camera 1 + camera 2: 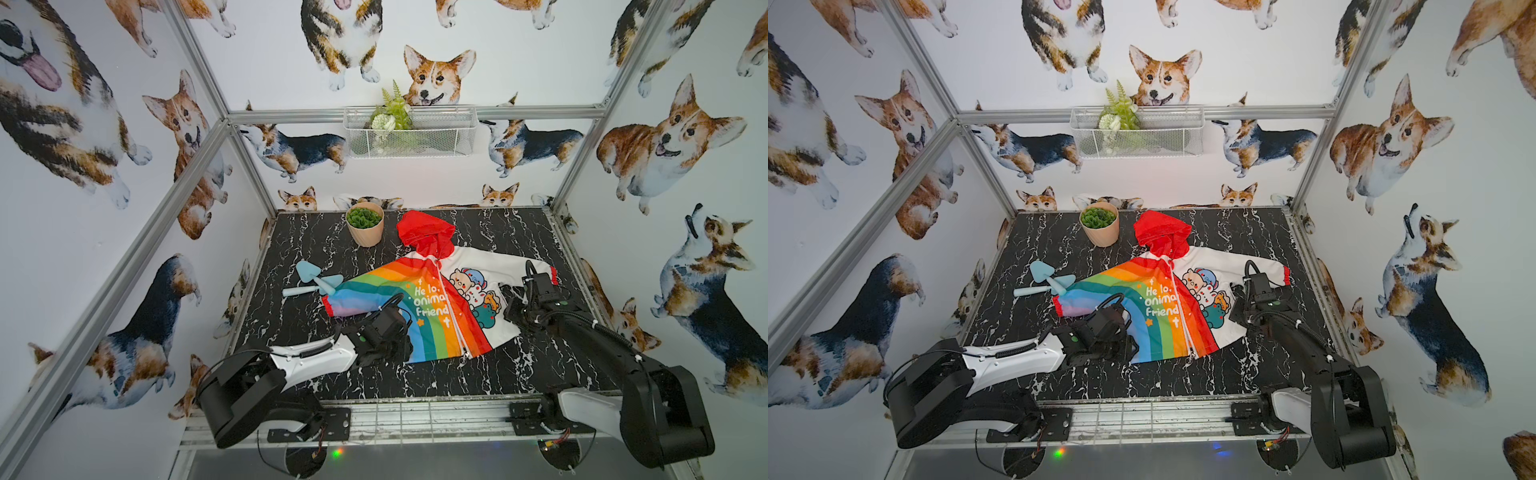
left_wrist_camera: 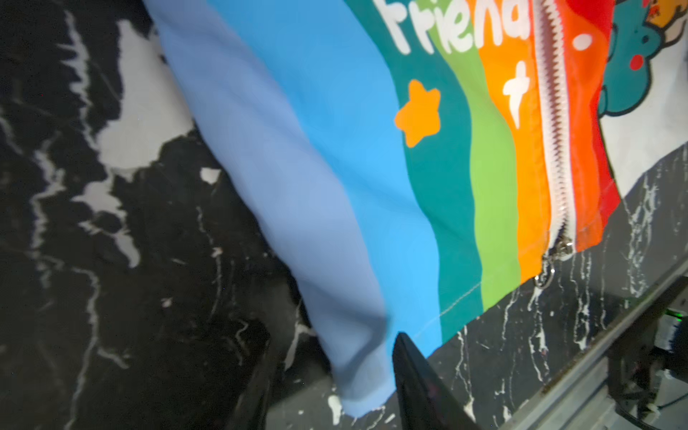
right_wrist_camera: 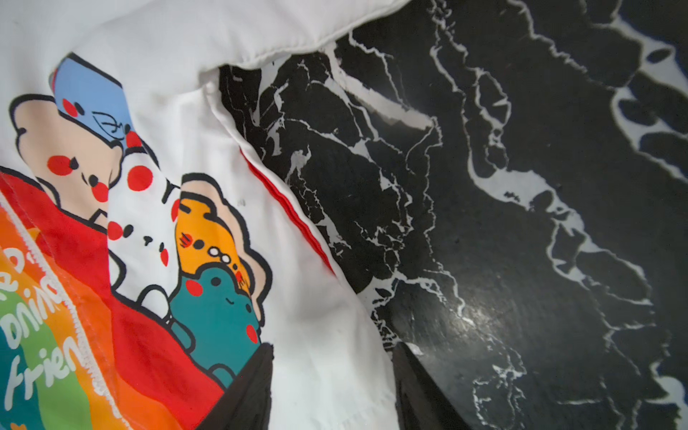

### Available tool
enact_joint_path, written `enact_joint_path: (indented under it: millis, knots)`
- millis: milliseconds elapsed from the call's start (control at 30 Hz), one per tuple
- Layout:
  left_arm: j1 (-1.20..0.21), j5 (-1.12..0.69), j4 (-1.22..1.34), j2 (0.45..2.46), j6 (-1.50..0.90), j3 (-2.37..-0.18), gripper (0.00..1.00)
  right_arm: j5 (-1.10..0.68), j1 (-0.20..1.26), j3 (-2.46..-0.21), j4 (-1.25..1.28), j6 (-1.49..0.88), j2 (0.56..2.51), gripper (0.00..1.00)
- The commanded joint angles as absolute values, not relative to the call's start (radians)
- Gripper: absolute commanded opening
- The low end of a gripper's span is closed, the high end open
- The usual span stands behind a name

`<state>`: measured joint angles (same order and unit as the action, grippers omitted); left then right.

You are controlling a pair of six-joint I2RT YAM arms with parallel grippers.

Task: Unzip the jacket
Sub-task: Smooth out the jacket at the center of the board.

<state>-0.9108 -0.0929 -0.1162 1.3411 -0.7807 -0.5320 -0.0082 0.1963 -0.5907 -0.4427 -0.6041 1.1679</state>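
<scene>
i count | jacket (image 1: 428,307) 1 | plant pot (image 1: 365,235) 1 | blue garden tools (image 1: 306,270) 2 | wire basket (image 1: 440,137) 1 | fern sprig (image 1: 395,104) 1 | my grippers 2: left gripper (image 2: 335,378), right gripper (image 3: 331,385)

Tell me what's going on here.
A hooded jacket, rainbow-striped on one half and white with cartoon animals on the other, lies flat on the black marble tabletop. The robot's left claw straddles its pale blue bottom corner; the right claw sits over the white half's side edge. Both stand open. The metal zipper slider is at the bottom hem.
</scene>
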Motion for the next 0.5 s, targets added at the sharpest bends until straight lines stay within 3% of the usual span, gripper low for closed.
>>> enact_joint_path:
  millis: [0,167,467]
  knots:
    - [-0.922,-0.041,-0.245,1.305,-0.811,-0.535,0.52,0.001,0.198,-0.591,-0.429,-0.598,1.160,0.53]
    - [-0.920,-0.071,-0.191,1.296,-0.800,-0.523,0.55,-0.005,0.198,-0.590,-0.425,-0.600,1.164,0.53]
    - [-0.926,-0.123,-0.112,1.377,-0.808,-0.519,0.49,0.000,0.198,-0.585,-0.433,-0.601,1.142,0.53]
